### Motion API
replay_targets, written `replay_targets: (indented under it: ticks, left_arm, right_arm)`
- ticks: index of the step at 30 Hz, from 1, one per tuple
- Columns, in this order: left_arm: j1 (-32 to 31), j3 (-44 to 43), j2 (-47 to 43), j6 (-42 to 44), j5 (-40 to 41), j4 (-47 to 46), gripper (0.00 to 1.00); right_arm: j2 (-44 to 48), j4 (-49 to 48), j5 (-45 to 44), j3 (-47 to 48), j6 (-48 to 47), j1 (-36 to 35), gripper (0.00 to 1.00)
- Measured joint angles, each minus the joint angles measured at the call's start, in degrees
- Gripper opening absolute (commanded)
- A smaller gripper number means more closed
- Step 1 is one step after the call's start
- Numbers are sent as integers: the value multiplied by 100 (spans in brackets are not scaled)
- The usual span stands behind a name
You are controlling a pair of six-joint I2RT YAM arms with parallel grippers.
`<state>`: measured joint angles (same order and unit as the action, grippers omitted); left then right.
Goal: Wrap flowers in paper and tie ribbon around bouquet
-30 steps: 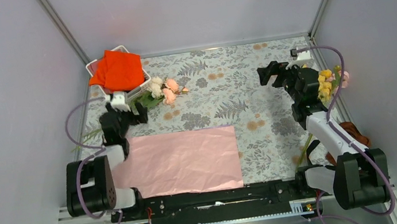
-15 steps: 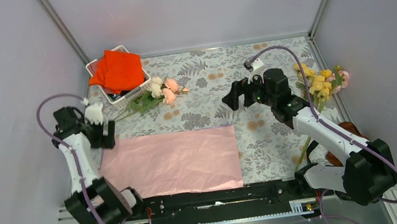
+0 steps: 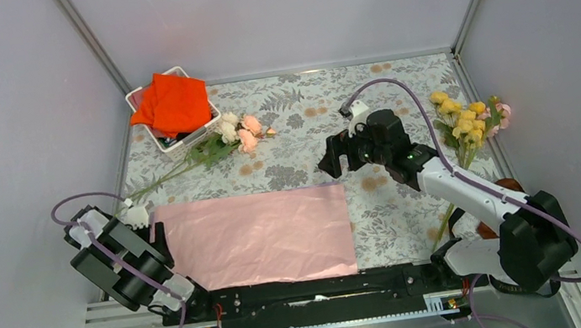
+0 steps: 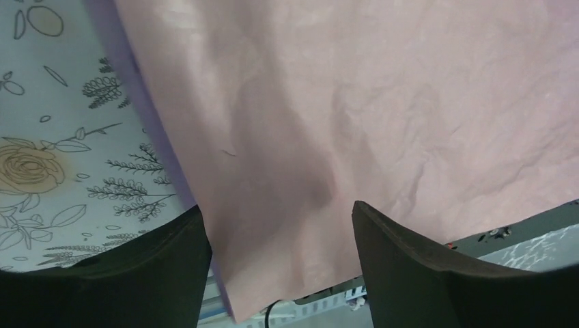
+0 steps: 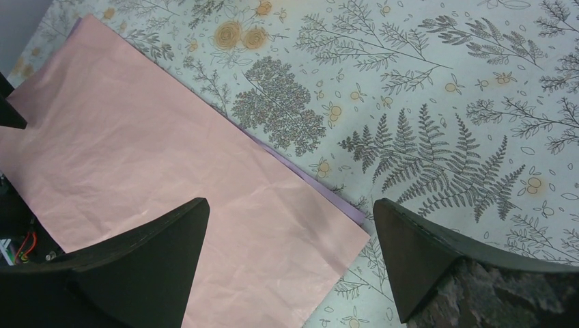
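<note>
The paper (image 3: 254,238) lies flat, pink face up, near the front edge, with a purple strip (image 5: 345,203) showing along its far side. My left gripper (image 3: 153,230) hangs open over the paper's left end; in the left wrist view its jaws (image 4: 276,208) straddle the paper (image 4: 382,102) near a corner. My right gripper (image 3: 331,161) is open above the far right corner; the paper (image 5: 157,150) lies below it (image 5: 290,203). Flowers with pink and cream blooms (image 3: 236,133) lie at the back left. Yellow flowers (image 3: 467,124) lie at the right edge. The ribbon is out of view.
A white basket (image 3: 182,139) holding an orange-red cloth (image 3: 171,103) stands at the back left corner. A brown object (image 3: 519,189) sits by the right arm. The printed floral tablecloth (image 3: 410,199) covers the table, enclosed by grey walls.
My left arm has swung back from the flowers at the back left to the paper's left end. My right arm has moved left from the yellow flowers to the paper's far right corner.
</note>
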<state>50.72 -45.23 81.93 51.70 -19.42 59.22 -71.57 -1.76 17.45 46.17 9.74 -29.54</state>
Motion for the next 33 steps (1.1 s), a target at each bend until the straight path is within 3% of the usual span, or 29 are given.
replay_targets:
  ticks: [3, 4, 5, 9, 13, 20, 22, 25, 28, 33]
  left_arm:
    - [7, 4, -13, 160, -122, 142, 18]
    - [9, 4, -13, 284, -164, 177, 8]
    - [9, 2, -13, 260, -197, 229, 5]
    - [7, -168, -90, 608, -525, 765, 1]
    - [-223, -831, -706, 992, -1060, 1596, 0]
    - [-2745, -2503, -2218, 890, -2184, 2105, 0]
    - [-3088, -3303, -2288, 855, -2605, 2236, 0]
    - [-3342, -4557, -2310, 894, -3370, 2205, 0]
    - [-3545, -5204, -2439, 1067, -3978, 2229, 0]
    - [-3676, -5458, -2564, 1438, -4603, 2284, 0]
  right_arm:
    - [-28, 50, -85, 22, -9, -26, 100]
    - [-39, 116, -136, 57, -11, -37, 100]
    - [-46, 160, -160, 90, -13, -44, 100]
    - [-50, 380, -240, 275, -7, -79, 100]
    - [-48, 529, -173, 422, -11, -107, 100]
    - [-15, 728, 1128, 1029, -483, -151, 100]
    - [28, 669, 1506, 1222, -774, -170, 100]
    - [26, 549, 2013, 1679, -1314, -177, 100]
    - [-37, 337, 2485, 2282, -1893, -181, 100]
    - [-651, 120, 3222, 3397, -2507, -186, 100]
